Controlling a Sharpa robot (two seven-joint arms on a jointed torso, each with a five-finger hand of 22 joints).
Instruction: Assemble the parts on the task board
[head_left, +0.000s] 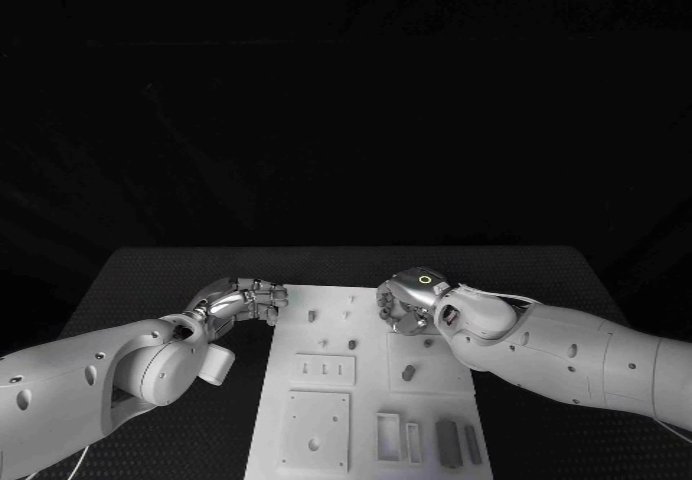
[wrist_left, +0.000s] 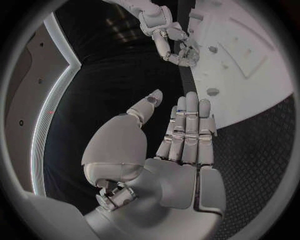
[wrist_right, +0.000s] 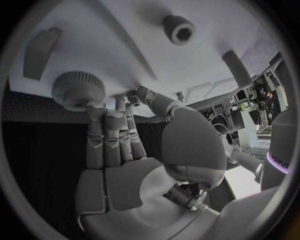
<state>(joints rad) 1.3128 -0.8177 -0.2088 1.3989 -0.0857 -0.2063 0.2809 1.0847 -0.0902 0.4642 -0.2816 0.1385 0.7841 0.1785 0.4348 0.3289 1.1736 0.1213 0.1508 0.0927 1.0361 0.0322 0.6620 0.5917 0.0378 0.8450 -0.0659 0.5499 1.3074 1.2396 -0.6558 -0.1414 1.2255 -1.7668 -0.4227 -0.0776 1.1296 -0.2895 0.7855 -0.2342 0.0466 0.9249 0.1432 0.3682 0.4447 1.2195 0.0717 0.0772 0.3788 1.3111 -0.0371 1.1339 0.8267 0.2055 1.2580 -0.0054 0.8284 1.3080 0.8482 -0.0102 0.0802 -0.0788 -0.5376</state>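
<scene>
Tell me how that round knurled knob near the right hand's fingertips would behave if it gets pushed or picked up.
The knurled knob looks rigid and solid, so it probably won't flex. Its ridged rim should give the right hand decent grip rather than slipping. It seems to sit flat and wide on the task board, so tipping looks unlikely, though on edge it could roll.

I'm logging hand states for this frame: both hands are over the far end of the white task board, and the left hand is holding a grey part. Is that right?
Not quite. The left hand holds nothing: the left wrist view shows its fingers straight and close together, palm bare. The rest stands: in the head view both it and the right hand are at the far end of the task board.
</scene>
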